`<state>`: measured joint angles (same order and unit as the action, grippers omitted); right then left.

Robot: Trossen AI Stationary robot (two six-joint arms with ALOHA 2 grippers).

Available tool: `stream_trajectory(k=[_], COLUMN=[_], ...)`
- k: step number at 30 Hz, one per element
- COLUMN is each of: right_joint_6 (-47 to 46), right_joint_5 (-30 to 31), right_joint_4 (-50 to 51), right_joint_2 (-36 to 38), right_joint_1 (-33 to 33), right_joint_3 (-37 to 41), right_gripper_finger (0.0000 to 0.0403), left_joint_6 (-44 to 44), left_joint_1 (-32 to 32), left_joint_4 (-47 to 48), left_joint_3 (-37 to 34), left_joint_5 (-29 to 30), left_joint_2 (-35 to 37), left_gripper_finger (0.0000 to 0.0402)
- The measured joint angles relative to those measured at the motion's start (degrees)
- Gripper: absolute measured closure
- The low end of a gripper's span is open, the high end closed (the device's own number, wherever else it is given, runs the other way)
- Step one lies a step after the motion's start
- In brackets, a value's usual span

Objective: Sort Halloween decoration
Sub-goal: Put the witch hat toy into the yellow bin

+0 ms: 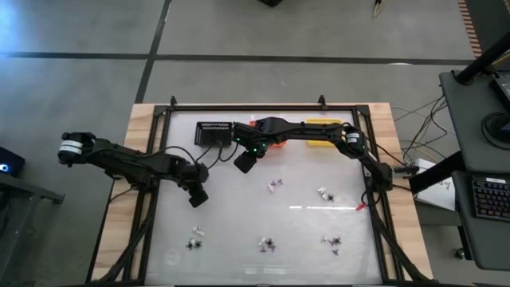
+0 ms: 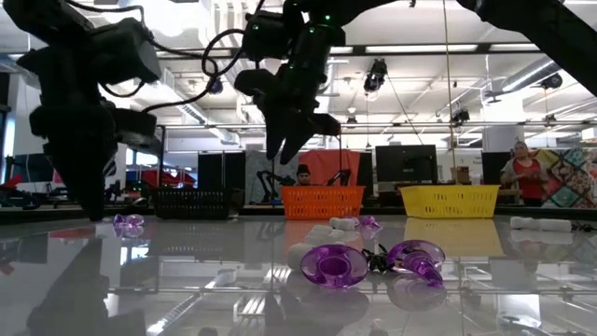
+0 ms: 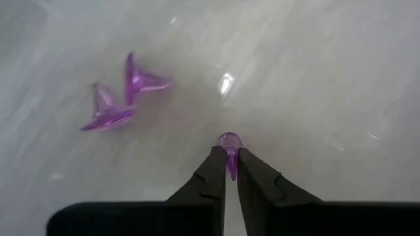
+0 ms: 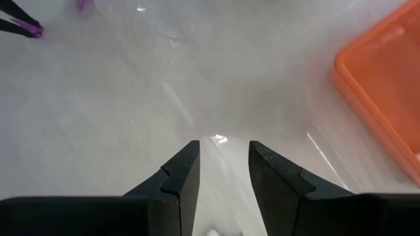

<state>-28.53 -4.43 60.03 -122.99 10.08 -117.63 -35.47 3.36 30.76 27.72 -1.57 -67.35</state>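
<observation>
Purple trinket (image 3: pixel 230 147) sits pinched in the left gripper (image 3: pixel 230 172), ready for lifting toward a basket; two purple cones (image 3: pixel 121 95) lie at ten o'clock. Right gripper (image 4: pixel 223 164) hovers, fingers apart, beside the orange basket (image 4: pixel 387 85).

Bright, even light from long ceiling lamps (image 2: pixel 438 49) in the low view. Strong white glare on the glossy surface (image 1: pixel 239 231), with small sharp highlights in both wrist views. Arms only dark silhouettes against the lit room. Purple decorations (image 2: pixel 336 264) near the low camera fairly sharp, with clear edges. Wrist views milky and slightly blurred, shadows very faint
</observation>
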Motion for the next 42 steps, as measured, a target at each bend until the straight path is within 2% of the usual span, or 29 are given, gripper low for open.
stream_trajectory(k=[4, 11, 22, 29, 36, 42], right_joint_6=[-0.1, -2.1, -10.9, -12.0, -11.4, -13.3], right_joint_5=[1.3, 11.5, 25.6, 27.6, 28.3, 33.0], right_joint_4=[1.7, 10.2, 18.1, 23.1, 24.0, 29.7], right_joint_2=[1.4, 6.9, 18.9, 21.5, 21.2, 22.2], right_joint_1=[-0.3, -0.8, -3.6, -4.7, -4.8, -4.5], right_joint_3=[0.0, 0.0, 0.3, 0.6, 2.1, 4.4], right_gripper_finger=[0.0282, 0.0282, 0.0282, 0.0282, 0.0282, 0.0282], left_joint_6=[0.7, 3.4, 11.1, 15.9, 21.5, 25.9], left_joint_1=[0.0, 0.0, -0.9, -4.1, -8.7, -14.6], left_joint_4=[-0.4, -2.5, -9.9, -12.2, -19.0, -21.9], left_joint_3=[0.8, 3.5, 8.6, 11.2, 14.1, 17.9], left_joint_5=[-0.8, -0.8, -0.4, -0.4, -0.5, -4.7], left_joint_2=[2.7, 6.2, 5.6, 5.1, 4.4, 0.8], left_gripper_finger=[0.0397, 0.04, 0.0401, 0.0401, 0.0402, 0.0401])
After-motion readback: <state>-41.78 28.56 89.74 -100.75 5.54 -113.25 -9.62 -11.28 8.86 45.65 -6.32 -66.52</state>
